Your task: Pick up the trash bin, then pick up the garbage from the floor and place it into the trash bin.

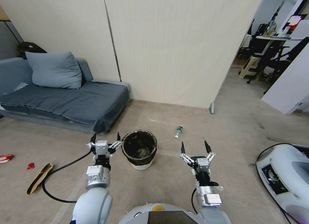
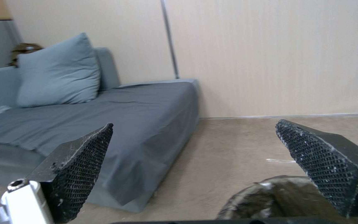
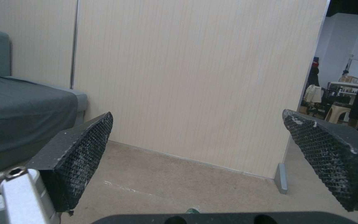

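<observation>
Trash bin (image 1: 139,150), small round white plastic bucket with crinkled dark bag, stands on floor beside left gripper (image 1: 105,139); both grippers' fingers spread. Looks light, thin-walled; grip the rim.

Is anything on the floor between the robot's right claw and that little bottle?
No. In the head view, only bare floor lies between the open right gripper and the bottle.

Head camera looks down from above; both wrist cameras face forward low, sharing the sofa (image 2: 104,118) and wall (image 3: 187,77)
</observation>
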